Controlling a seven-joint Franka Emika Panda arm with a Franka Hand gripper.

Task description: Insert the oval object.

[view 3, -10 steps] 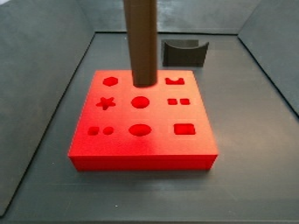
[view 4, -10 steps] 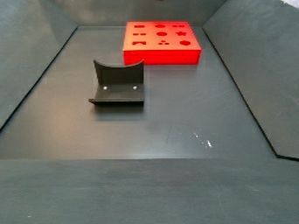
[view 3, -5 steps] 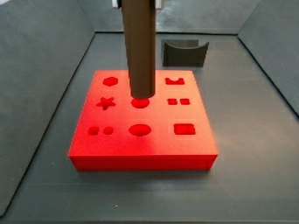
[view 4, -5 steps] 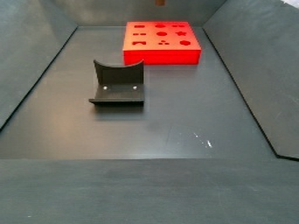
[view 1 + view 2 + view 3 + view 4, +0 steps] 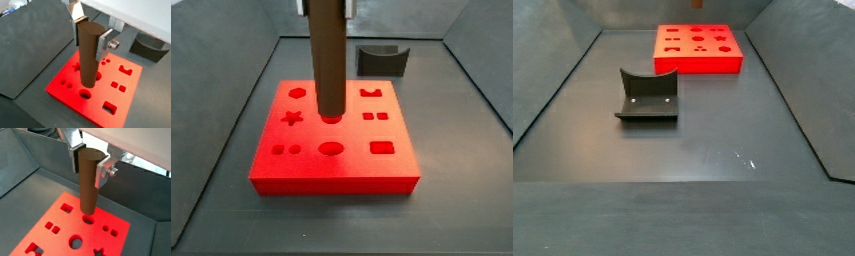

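The claw [image 5: 91, 31] hangs above the red block [image 5: 73, 85] with its silver finger plates pressed against opposite sides of the oval object [image 5: 88, 57], pinching the top of this dark brown peg so that it stands upright; the same grip shows in both wrist views, where one finger [image 5: 104, 172] with its screw lies flat on the peg's side [image 5: 89, 180]. The peg's flat lower end is over the block's top face, still well above it, with a clear gap between; it has not entered a hole. In a side view the peg [image 5: 329, 60] comes down from the upper edge towards the centre of the block [image 5: 334, 160], with the oval hole [image 5: 331, 148] just in front of it, a star-shaped hole to one side and a rectangular hole [image 5: 382, 147] near the front corner. Beyond the block, near the back wall, sits the dark grey curved block [image 5: 382, 59]. In a side view from farther off the block [image 5: 699, 48] lies at the far end of the dark worktop [image 5: 687, 160], and the fixture [image 5: 647, 95] stands well apart from it, nearer the camera.
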